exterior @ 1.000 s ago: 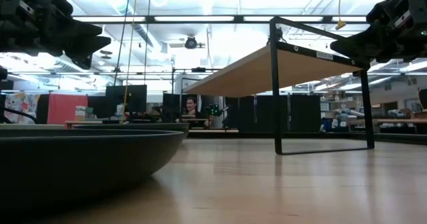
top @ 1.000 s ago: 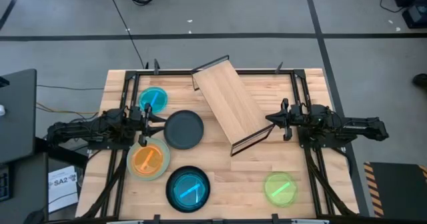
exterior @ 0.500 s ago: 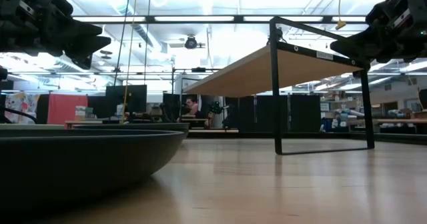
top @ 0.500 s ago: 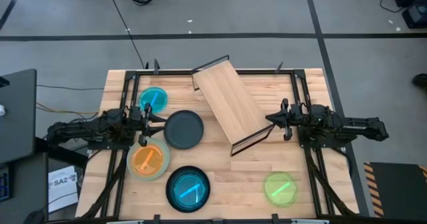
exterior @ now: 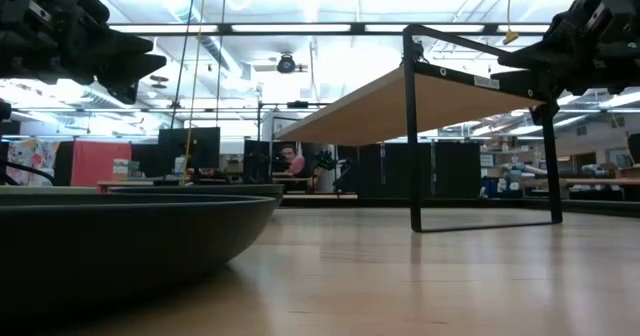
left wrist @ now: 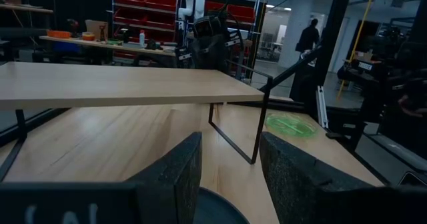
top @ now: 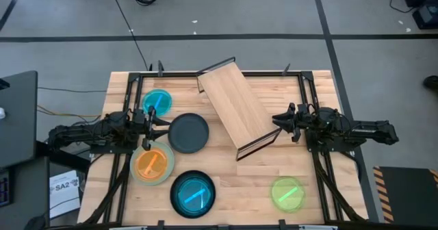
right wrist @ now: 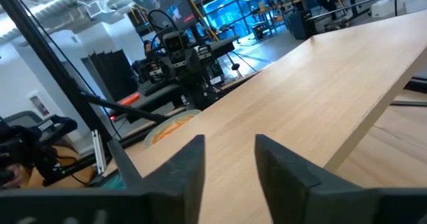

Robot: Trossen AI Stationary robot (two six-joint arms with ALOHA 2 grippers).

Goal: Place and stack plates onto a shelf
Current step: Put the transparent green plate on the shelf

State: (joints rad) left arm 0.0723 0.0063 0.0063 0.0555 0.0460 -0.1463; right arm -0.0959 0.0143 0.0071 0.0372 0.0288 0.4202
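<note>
The pale wood shelf (top: 236, 107) stands slantwise on its black wire frames in the table's middle. My right gripper (top: 276, 120) is open at the shelf's right end, and its wrist view looks along the board (right wrist: 320, 97). My left gripper (top: 163, 124) hangs open beside the left rim of a dark grey plate (top: 188, 133), raised above it in the low view (exterior: 140, 66). Other plates lie flat on the table: teal (top: 159, 101), orange on pale green (top: 152, 163), teal in black (top: 193, 194), bright green (top: 287, 193). My right gripper's open fingers stand level, from the table's right, at the wire frame's top bar (exterior: 470, 78) on the shelf's right end. Whether a finger touches the bar, I cannot tell.
Black rails (top: 308, 100) run along the table's left and right sides under the arms. Bare wood (top: 239, 182) lies between the teal-in-black plate and the bright green plate. Beyond the table the low view shows a person at a desk (exterior: 292, 161).
My right gripper has opened at the shelf's right end, where its fingers were shut a second ago. The shelf stands where it was.
</note>
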